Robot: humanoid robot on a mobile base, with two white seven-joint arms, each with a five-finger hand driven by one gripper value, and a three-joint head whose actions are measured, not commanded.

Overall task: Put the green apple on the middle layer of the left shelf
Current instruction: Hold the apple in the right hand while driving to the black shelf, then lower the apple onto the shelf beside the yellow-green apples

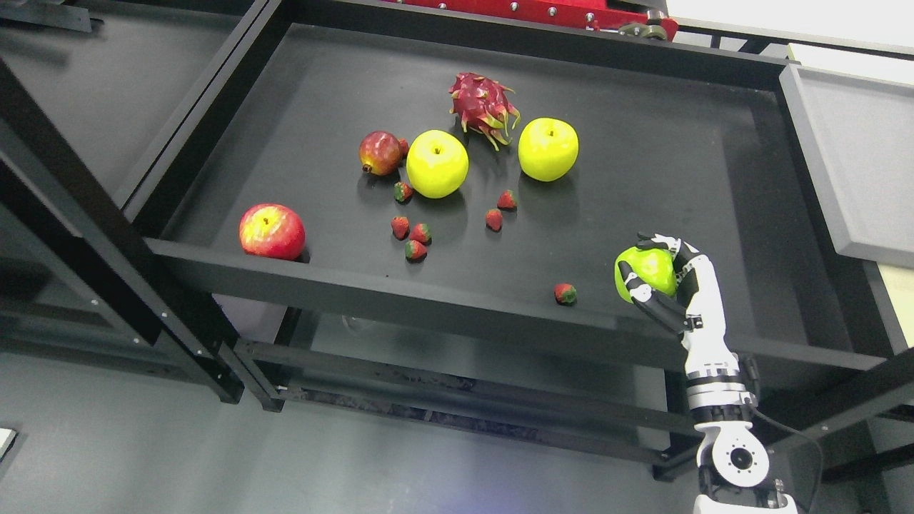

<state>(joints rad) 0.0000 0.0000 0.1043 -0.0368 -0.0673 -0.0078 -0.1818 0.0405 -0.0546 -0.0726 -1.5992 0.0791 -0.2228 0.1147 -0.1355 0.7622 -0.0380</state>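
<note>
My right hand [660, 275] comes up from the lower right and is shut on a green apple [648, 271]. It holds the apple at the front right of a black shelf tray [443, 296], near its front rim. Two more yellow-green apples [437, 163] [548, 148] lie further back in the middle of the tray. The left arm does not show.
A red apple [271, 230] sits at the tray's front left. A pomegranate [379, 153], a dragon fruit [484, 106] and several strawberries [420, 233] lie in the middle, one strawberry [565, 293] near my hand. Black shelf frames [107, 214] stand to the left, a grey tray [853, 164] at the right.
</note>
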